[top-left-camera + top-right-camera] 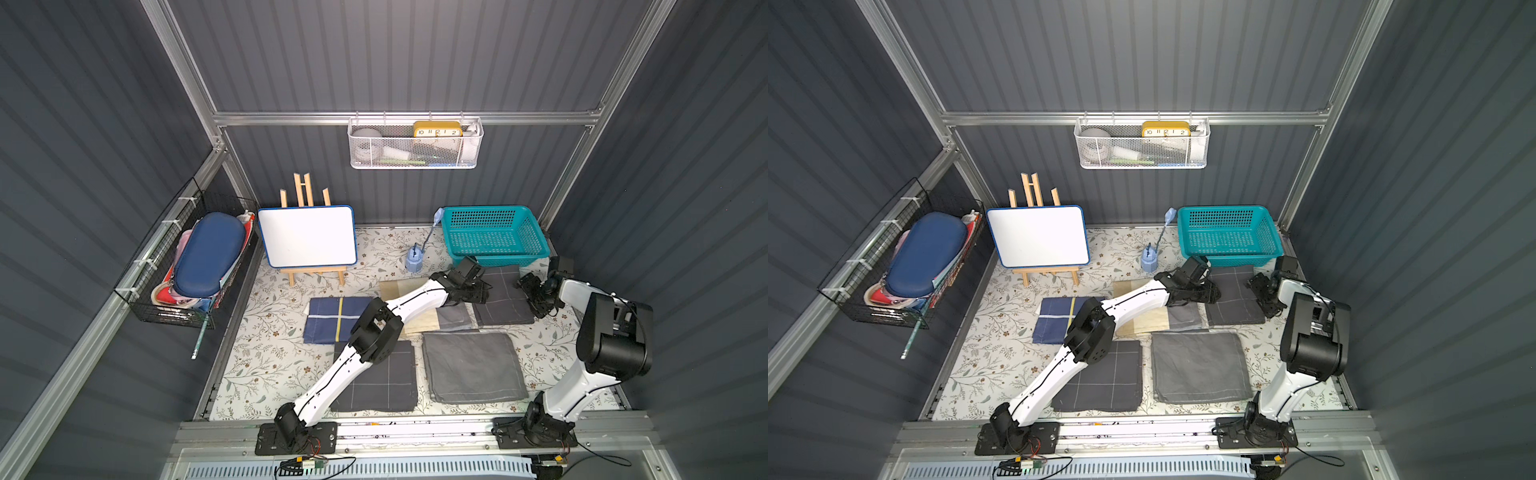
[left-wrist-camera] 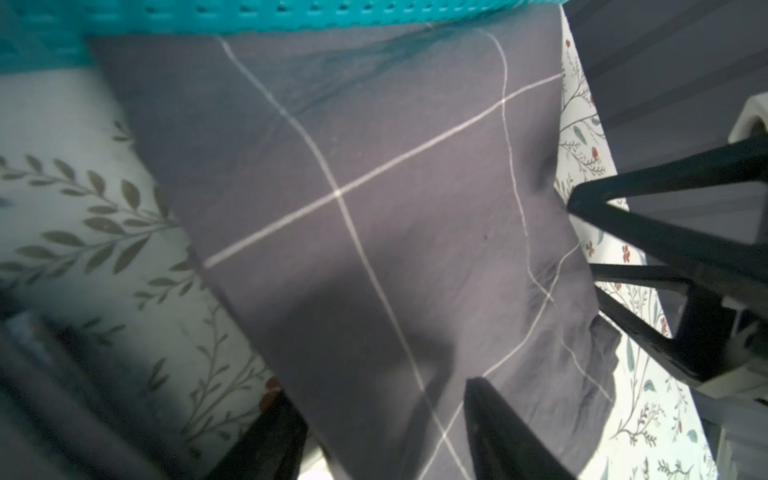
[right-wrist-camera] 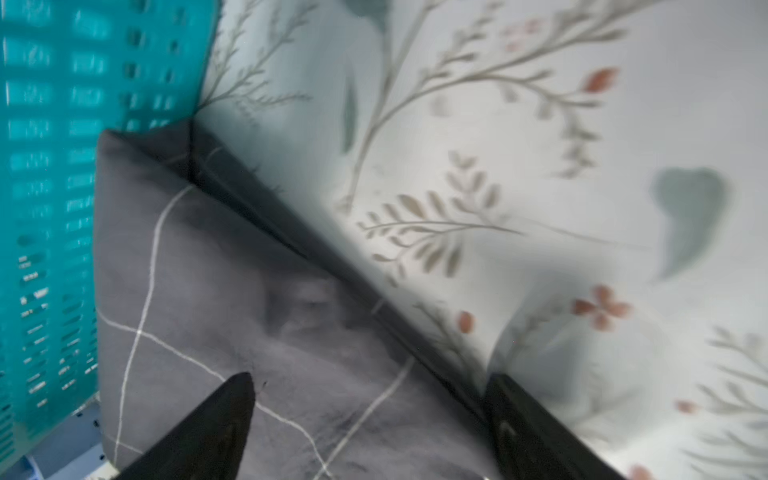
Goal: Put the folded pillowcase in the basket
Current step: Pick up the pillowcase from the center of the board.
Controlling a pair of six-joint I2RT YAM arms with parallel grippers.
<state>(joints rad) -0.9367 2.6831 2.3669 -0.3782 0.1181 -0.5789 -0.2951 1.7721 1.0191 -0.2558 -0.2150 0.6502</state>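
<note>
1. The folded pillowcase point(image 1: 505, 295) point(image 1: 1235, 295) point(image 2: 374, 187) point(image 3: 199, 291), dark grey with thin white check lines, is lying flat on the table, outside the basket, its far edge sitting against the basket's near wall.
2. The basket point(image 1: 486, 218) point(image 1: 1225, 218) point(image 2: 291, 16) point(image 3: 50, 166), teal with lattice sides, is standing empty at the back right corner.
3. The left gripper point(image 1: 482, 291) point(image 1: 1214, 293) point(image 2: 378, 395) is reaching over the pillowcase's left edge, fingers standing apart, one over the cloth; not gripping.
4. The right gripper point(image 1: 530, 291) point(image 1: 1260, 291) point(image 3: 370, 376) is sitting low at the right edge, fingers apart and straddling that edge, one over the cloth and one over the tablecloth.
5. The tablecloth point(image 1: 270, 353) point(image 1: 992, 353), white with leaf and flower print, is covering the whole table.
6. Other folded cloths are lying nearby: a beige-and-grey one point(image 1: 419, 320) under the left arm, a plain grey one point(image 1: 473, 365), a second dark checked one point(image 1: 382, 382), and a navy one point(image 1: 332, 320) with a yellow stripe.
7. A whiteboard point(image 1: 307, 235) is leaning on a wooden easel at the back; a blue holder point(image 1: 415, 262) with a brush is standing beside the basket.
8. Dark grey ribbed walls point(image 1: 415, 54) on an aluminium frame are enclosing the cell; a white mesh basket point(image 1: 415, 153) holding a yellow clock point(image 1: 437, 129) is hanging on the back rail, and a black wire basket point(image 1: 166, 249) with a navy case point(image 1: 208, 253) is hanging on the left wall.
</note>
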